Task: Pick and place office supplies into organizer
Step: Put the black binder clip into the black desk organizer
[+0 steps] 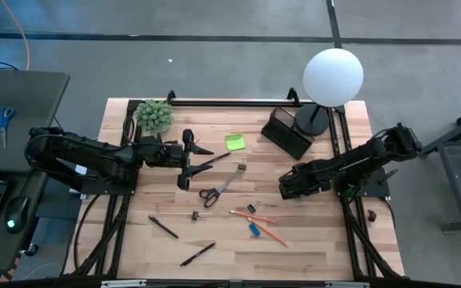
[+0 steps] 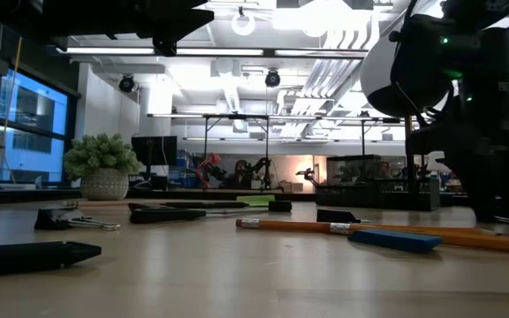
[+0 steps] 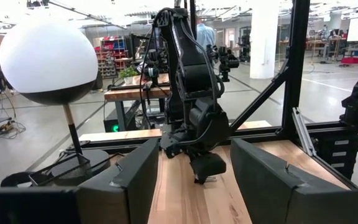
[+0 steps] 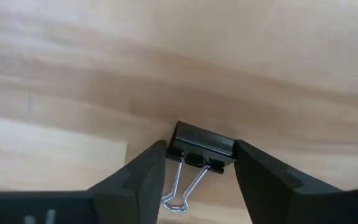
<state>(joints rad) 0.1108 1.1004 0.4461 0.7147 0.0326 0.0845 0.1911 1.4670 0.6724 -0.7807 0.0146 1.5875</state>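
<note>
in the high view the right gripper was pointed down at the table, and its own dark body hid whatever lay under it. only the right wrist view showed it: a black binder clip with bent silver wire handles lay flat on the pale wood, and the two dark fingers stood on either side of it, close against its ends; whether they had actually pinched it was hard to make out.

the left gripper hung above the table's middle left, its wide flat fingers spread apart with nothing between them.

the organizer, a black boxy caddy, sat at the far side just beside the white globe lamp, its compartments too dark to tell apart. loose on the wood lay black-handled scissors, a lime-green sticky-note pad, orange pencils, a small blue piece and three black pens. a round leafy plant stood at the far left corner.
</note>
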